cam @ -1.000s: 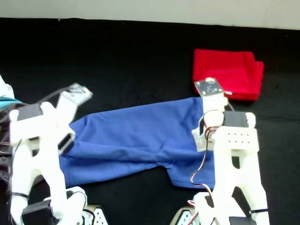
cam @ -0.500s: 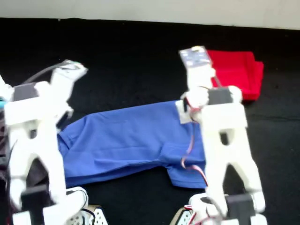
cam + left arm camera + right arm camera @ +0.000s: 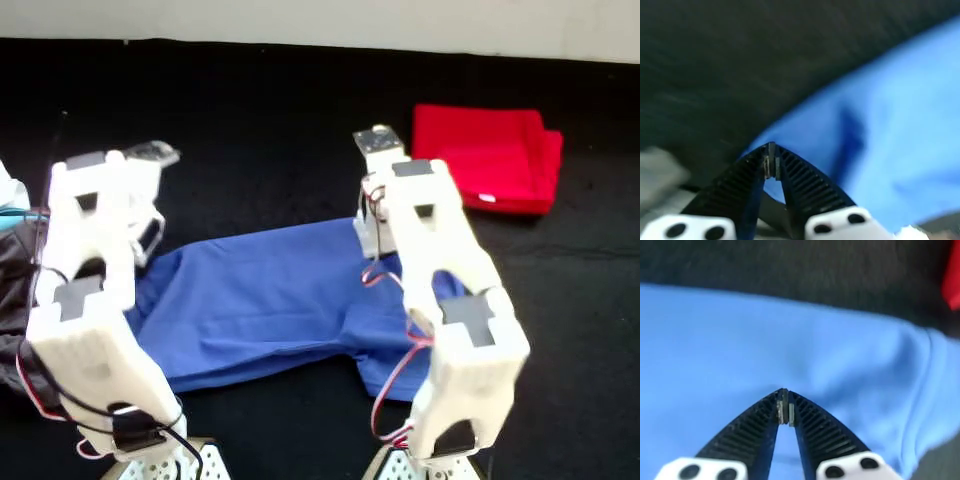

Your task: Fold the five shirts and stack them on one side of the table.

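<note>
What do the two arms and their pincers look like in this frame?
The left arm and right arm are blocky white plastic segments with dark cut-outs. Thin red cables loop along the right arm. The left pincer and right pincer have black, ribbed, tapering fingers on white mounts with round holes.

Both arms are swung farther out over the table.
The right arm [image 3: 430, 240], seen a second ago standing upright at the near left corner of the red shirt [image 3: 490, 160], is now stretched out a little to the left. That corner is still covered, and the right gripper [image 3: 785, 412] is brought over the blue shirt [image 3: 270, 300] near its far edge. The left arm [image 3: 90, 240] is likewise leaned out from its base, and the left gripper [image 3: 771, 167] is carried to the blue shirt's left end.
</note>
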Available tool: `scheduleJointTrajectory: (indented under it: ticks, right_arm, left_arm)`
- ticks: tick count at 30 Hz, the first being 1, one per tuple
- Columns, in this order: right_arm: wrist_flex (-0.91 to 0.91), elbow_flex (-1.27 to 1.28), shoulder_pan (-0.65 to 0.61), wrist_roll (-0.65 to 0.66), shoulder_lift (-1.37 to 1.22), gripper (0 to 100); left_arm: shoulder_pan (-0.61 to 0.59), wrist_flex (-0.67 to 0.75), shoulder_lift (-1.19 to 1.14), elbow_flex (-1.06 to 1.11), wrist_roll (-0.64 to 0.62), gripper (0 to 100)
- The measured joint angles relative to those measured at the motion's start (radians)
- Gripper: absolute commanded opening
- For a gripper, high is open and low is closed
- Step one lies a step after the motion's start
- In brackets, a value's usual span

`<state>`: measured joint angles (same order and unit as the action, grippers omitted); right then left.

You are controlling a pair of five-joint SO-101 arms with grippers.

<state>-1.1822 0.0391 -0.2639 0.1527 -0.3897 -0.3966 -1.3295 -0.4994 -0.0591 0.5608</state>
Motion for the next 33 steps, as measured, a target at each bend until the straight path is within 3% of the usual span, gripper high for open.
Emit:
scheduleJointTrajectory:
  ticks: [13, 17, 22, 28, 33]
  right_arm:
    - [-0.023, -0.451, 0.092, 0.000, -0.292, 0.6]
    - [-0.173, -0.580, 0.095, 0.000, -0.292, 0.6]
    - [-0.315, -0.744, 0.094, 0.000, -0.292, 0.6]
    - [-0.460, -0.954, 0.094, 0.000, -0.292, 0.6]
    - [-0.554, -1.091, 0.094, 0.000, -0.292, 0.6]
  left_arm:
    - [-0.002, -0.405, -0.638, -1.122, -0.069, 1]
    - [-0.002, -0.433, -0.663, -1.250, -0.086, 1]
    - [-0.002, -0.440, -0.559, -1.109, -0.086, 1]
    - [0.009, -0.433, -0.172, -0.614, -0.087, 1]
    - [0.052, -0.222, 0.101, -0.127, -0.087, 1]
